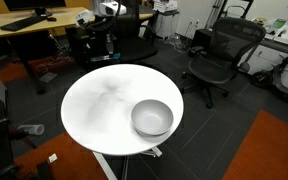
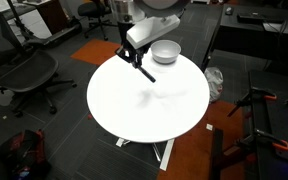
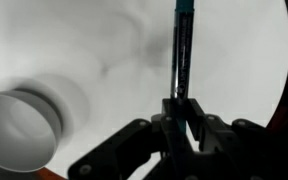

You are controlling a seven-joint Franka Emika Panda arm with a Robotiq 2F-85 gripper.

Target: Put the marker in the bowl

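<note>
The gripper (image 3: 180, 118) is shut on the marker (image 3: 182, 50), a thin dark pen with a teal end that sticks out past the fingertips over the white table. In an exterior view the gripper (image 2: 134, 58) hangs above the table's far side, and the marker (image 2: 146, 73) slants down from it. The light grey bowl (image 2: 165, 52) stands on the table close beside the gripper, apart from the marker. The bowl also shows in the wrist view (image 3: 19, 125) at the lower left and in an exterior view (image 1: 152, 118). It is empty.
The round white table (image 1: 94, 110) stands on a dark floor. Black office chairs (image 1: 219, 55) (image 2: 24, 70) stand around it. Desks (image 1: 34, 18) with equipment are behind. An orange carpet patch (image 1: 269, 150) lies beside the table.
</note>
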